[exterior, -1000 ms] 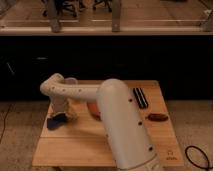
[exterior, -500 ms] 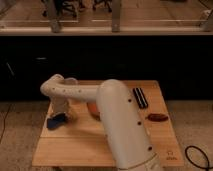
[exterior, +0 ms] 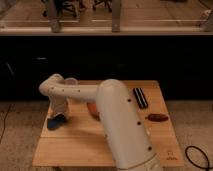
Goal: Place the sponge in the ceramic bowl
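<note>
Nearest the camera, the robot's white arm [exterior: 125, 131] rose from the front of the table [exterior: 75, 150] and hid the right part of the ceramic bowl [exterior: 92, 108]. The sponge [exterior: 55, 121] lay low on the wood to the left of the bowl and a little nearer than it, well outside the rim. The pincer [exterior: 59, 114] stood right over the sponge, touching it or nearly so. Whether it was wide or already closed on the block could not be told.

To do this step well, the grip likely needed to sit across the sponge's middle and press only lightly, since a soft block squashes and can slip out. Once held, it would have to rise above the bowl's rim before going right, then be let go low over the centre.

A dark-red flat object [exterior: 158, 117] lay right of the bowl, and a black bar [exterior: 140, 97] lay farther back on that side, both off the path.
</note>
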Controlling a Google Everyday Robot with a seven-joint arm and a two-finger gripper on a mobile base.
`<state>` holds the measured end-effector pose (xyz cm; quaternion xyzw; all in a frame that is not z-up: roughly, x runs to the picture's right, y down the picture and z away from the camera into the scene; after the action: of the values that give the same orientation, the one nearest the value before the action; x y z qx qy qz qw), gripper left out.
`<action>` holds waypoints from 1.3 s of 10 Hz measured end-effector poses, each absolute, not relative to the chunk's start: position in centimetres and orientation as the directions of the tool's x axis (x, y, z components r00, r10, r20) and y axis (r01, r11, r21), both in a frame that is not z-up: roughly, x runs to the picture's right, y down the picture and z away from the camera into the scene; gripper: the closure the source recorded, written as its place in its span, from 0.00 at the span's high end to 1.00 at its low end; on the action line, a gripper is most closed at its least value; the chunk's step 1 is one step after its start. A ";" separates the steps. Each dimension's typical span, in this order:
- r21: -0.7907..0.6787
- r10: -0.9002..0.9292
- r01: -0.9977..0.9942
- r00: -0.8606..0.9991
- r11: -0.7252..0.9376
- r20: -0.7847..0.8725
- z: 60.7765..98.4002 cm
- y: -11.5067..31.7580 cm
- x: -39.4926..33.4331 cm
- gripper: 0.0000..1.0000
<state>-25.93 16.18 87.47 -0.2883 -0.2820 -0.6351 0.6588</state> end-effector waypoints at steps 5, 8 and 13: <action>-0.025 -0.674 0.999 0.034 0.023 0.738 87.3 15.9 -25.6 0.06; -0.033 -0.673 0.999 0.042 0.026 0.739 87.5 15.8 -25.1 0.06; -0.026 -0.677 0.999 0.048 0.042 0.734 87.6 15.1 -25.0 0.06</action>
<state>-24.97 15.07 87.58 -0.2859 -0.2809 -0.6303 0.6648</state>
